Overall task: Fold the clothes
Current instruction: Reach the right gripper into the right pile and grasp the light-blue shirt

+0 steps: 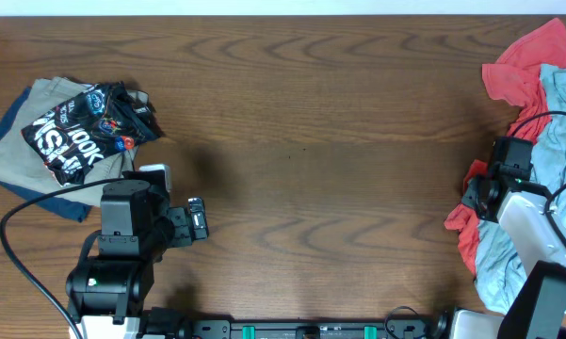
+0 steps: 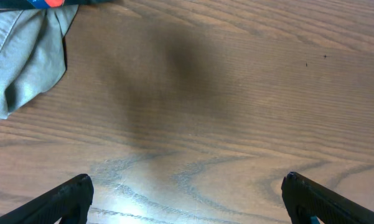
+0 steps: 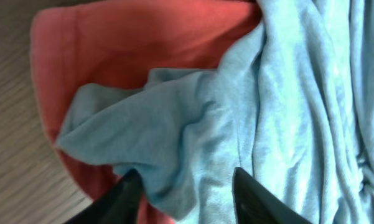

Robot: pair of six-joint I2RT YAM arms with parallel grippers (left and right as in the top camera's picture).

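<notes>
Overhead first: the clothes are piled at the right edge of the wooden worktop (image 1: pixel 339 113), with the light blue T-shirt (image 1: pixel 557 141) lying on top of the coral-red shirt (image 1: pixel 532 61), which pokes out at the far end and again along the pile's left side. The right gripper (image 1: pixel 471 191) sits right at that left side of the pile, down in the fabric. Over on the far left there's a separate heap: a black tee with white lettering (image 1: pixel 75 137) on top of a khaki garment (image 1: pixel 19 155), with a bit of navy cloth (image 1: pixel 68 209) showing at the near side. The left gripper (image 1: pixel 196 223) hangs just near of that heap, over bare wood. Left wrist view: its fingers (image 2: pixel 62 202) are spread wide with nothing but wood grain between them, and a khaki corner shows at top left. Right wrist view: the right arm's fingers (image 3: pixel 121 199) stand either side of a bunched fold of the blue shirt, roughly half closed, coral-red underneath on the left. I honestly can't tell if the fold is properly pinched.
</notes>
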